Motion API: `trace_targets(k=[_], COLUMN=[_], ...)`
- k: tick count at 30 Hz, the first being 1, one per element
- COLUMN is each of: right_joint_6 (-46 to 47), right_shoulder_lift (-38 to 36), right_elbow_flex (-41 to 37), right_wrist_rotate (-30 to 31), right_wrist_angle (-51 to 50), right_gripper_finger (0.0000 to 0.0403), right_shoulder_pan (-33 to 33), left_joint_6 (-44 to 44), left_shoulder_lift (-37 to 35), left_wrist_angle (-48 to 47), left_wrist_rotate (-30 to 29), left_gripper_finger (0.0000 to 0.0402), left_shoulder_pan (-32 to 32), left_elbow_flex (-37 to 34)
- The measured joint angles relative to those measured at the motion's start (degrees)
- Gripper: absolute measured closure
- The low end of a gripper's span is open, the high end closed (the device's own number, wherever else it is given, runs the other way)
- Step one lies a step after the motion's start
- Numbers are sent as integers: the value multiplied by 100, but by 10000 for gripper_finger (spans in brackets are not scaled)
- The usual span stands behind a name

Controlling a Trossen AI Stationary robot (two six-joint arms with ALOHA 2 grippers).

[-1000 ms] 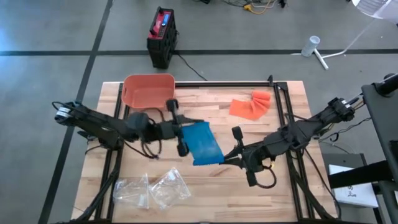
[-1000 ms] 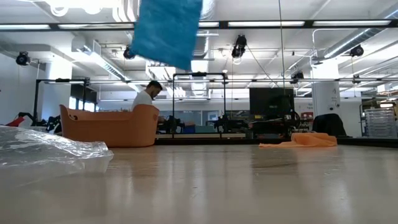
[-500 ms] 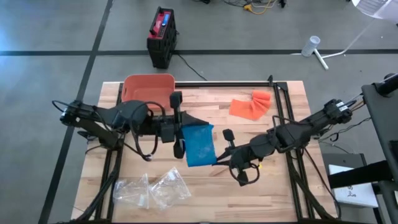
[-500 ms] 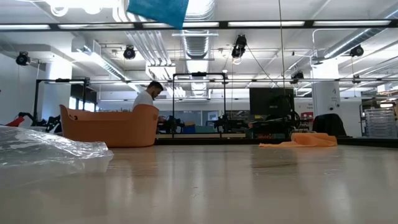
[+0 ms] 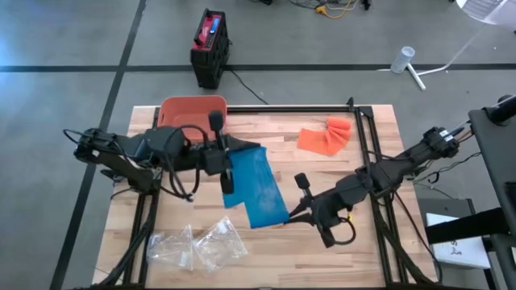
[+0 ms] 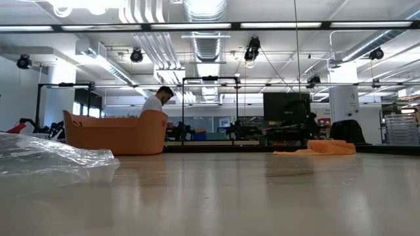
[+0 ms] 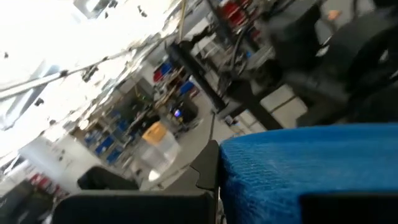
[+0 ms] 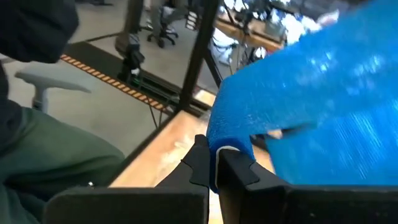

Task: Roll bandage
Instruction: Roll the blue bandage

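The left gripper [image 5: 226, 161] and right gripper [image 5: 295, 211] are clamped on opposite ends of the blue bandage [image 5: 255, 187], held aloft beside the orange basket [image 5: 190, 115]. Rolling has not begun; lowering is judged next.

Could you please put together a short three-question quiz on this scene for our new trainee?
1. True or false: the blue bandage lies flat on the table, untouched by either gripper.
2. Multiple choice: what sits at the table's far left corner in the high view? A) the orange basket B) the clear plastic bags C) the orange bandage
3. Fill in: the left gripper and the right gripper each hold one ____ of the blue bandage.

Key
1. False: both grippers are shut on it and hold it up between them; the low view shows none of it at table height.
2. A
3. end
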Motion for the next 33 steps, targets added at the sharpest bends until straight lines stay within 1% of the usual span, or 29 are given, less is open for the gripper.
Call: trace_targets(k=[4, 9, 12, 16, 18, 21, 25, 28, 33], right_joint_6=[-309, -634, -791, -925, -956, -1071, -1205, -1287, -1534], right_shoulder_lift=[-62, -226, -262, -255, -258, -258, -266, -266, -269], right_elbow_flex=[8, 10, 14, 14, 14, 14, 14, 14, 17], right_wrist_rotate=[-143, -234, -421, -424, -210, 388, 707, 878, 1521], right_wrist_angle=[222, 407, 692, 971, 1083, 1233, 1500, 1665, 1850], right_gripper_finger=[401, 401, 401, 401, 401, 401, 401, 401, 401], right_shoulder_pan=[89, 145, 155, 153, 153, 153, 127, 88, 64], left_joint_6=[-299, -743, -914, -947, -954, -1189, -1556, -1812, -2171], left_shoulder_lift=[-73, -162, -165, -163, -168, -170, -178, -146, -126], left_wrist_angle=[29, 125, 523, 1265, 1507, 1568, 1564, 1584, 1651], left_wrist_rotate=[-39, -145, -140, -139, -138, -72, 474, 679, 1242], left_gripper_finger=[401, 401, 401, 401, 401, 401, 401, 401, 401], left_shoulder_pan=[61, 70, 70, 72, 72, 50, -15, -39, -57], left_elbow_flex=[-409, -1109, -1555, -2114, -2321, -2494, -2732, -2783, -2800])
